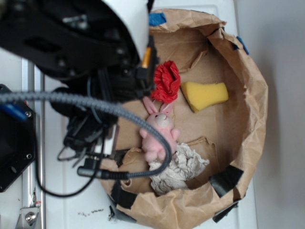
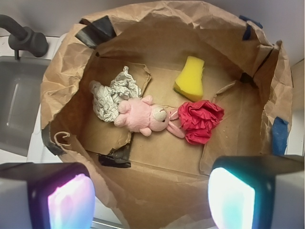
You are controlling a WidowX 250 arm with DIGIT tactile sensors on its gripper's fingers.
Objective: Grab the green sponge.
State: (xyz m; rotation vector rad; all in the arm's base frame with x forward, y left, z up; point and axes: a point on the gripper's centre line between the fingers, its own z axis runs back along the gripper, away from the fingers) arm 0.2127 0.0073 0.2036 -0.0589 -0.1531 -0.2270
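So the thing everything hinges on here is where the green sponge (image 2: 189, 78) sits compared to the gripper (image 2: 152, 198), and honestly it's more yellow than green, a wedge-shaped bit of foam lying flat on the floor of the brown paper tub (image 2: 157, 24). In the wrist view the jaws are spread wide apart with nothing between them, one pad (image 2: 71, 200) in the bottom left corner and the other in the bottom right, and the sponge is up ahead and a little right of the gap's centre line, toward the far wall of the tub. It's well apart from the jaws, which hover over the near rim. Between them and the sponge lie the crumpled red paper (image 2: 200, 120) and the pink bunny toy (image 2: 143, 116), bunny ears touching the red paper, with the crumpled grey-white paper (image 2: 112, 97) off to the left behind the bunny. The sponge's long axis runs roughly away from the camera, tilted slightly, with the wider end nearer and the narrow end pointing at the far wall. My guess is the arm needs to go forward past the red paper, nudge right, then drop with the jaws straddling the sponge across its short width. The red paper is just beside the wide end, so clipping it looks like the main risk.
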